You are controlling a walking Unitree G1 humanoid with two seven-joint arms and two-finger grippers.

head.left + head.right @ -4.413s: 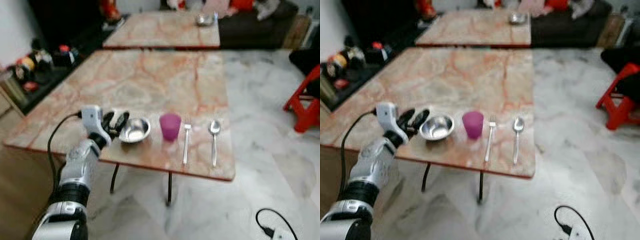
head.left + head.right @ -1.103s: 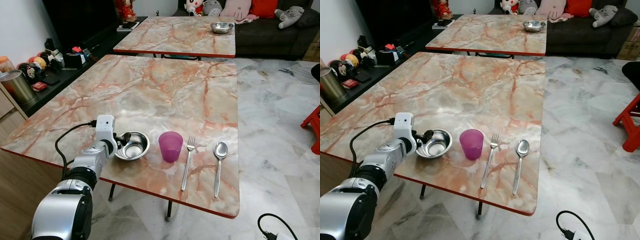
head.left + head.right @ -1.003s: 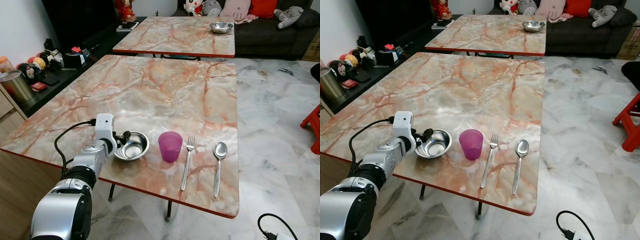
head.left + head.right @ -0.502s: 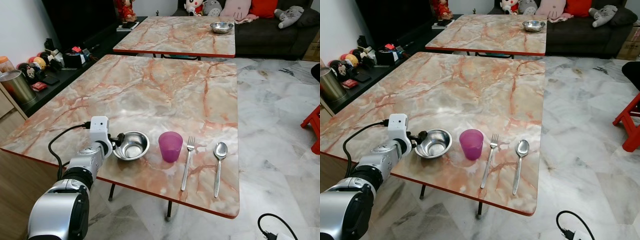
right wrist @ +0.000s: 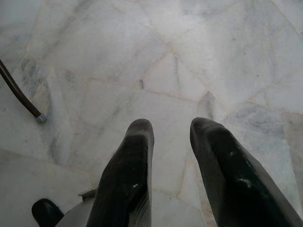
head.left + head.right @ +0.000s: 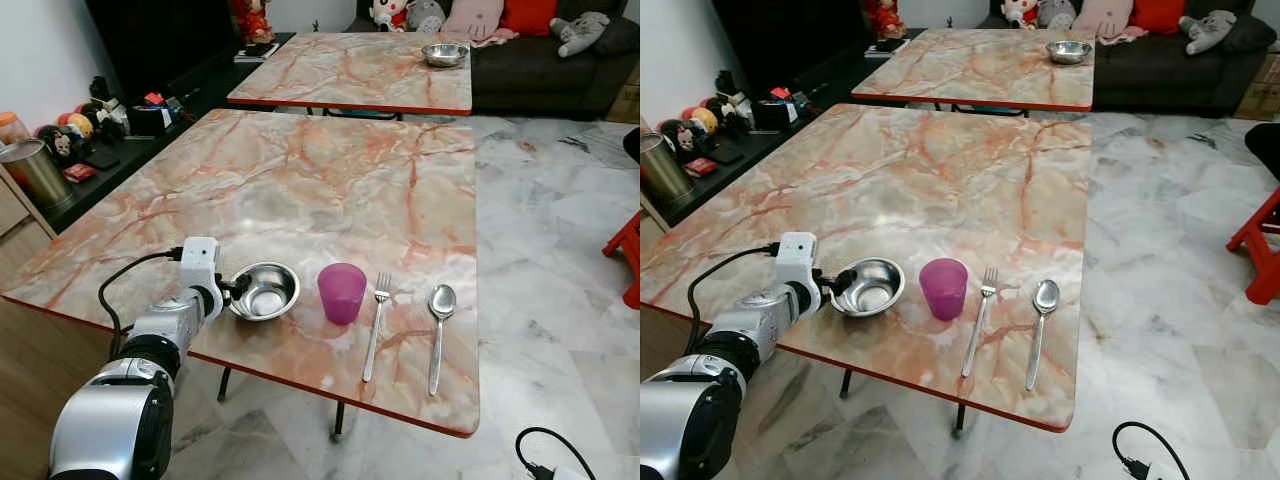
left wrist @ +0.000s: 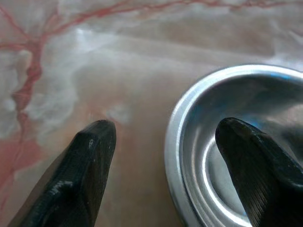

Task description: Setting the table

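Marble surface [image 6: 330,190], pink-veined with a red edge, carries a row of place-setting items along its near edge: a small steel bowl [image 6: 265,290] at the left, a translucent purple cup [image 6: 341,292] just right of it, then a fork [image 6: 375,324] and a spoon [image 6: 437,322] lying side by side with their handles toward the near edge. The left end effector [image 6: 236,288] reaches in from the near left on its silver arm, a white camera block and black cable at the wrist, and sits at the bowl's left rim. In the left wrist view its two black fingers [image 7: 92,163] stand spread apart, one over the bare marble outside the bowl and the other over the bowl's shiny inside, so the rim lies between them without being pinched. The right end effector [image 5: 170,137] hangs low over the pale marble floor tiles, its fingers a little apart and holding nothing, with a thin dark table leg [image 5: 21,97] off to one side. A second marble surface [image 6: 355,70] stands farther back, bearing another steel bowl [image 6: 443,54] near its far right corner. Beyond it is a dark sofa [image 6: 555,65] with plush toys. A low dark shelf [image 6: 110,140] along the far left holds small clutter and a metal canister [image 6: 37,172]. A red stool [image 6: 628,255] stands at the right edge, and a black cable [image 6: 550,455] lies on the floor at the near right.
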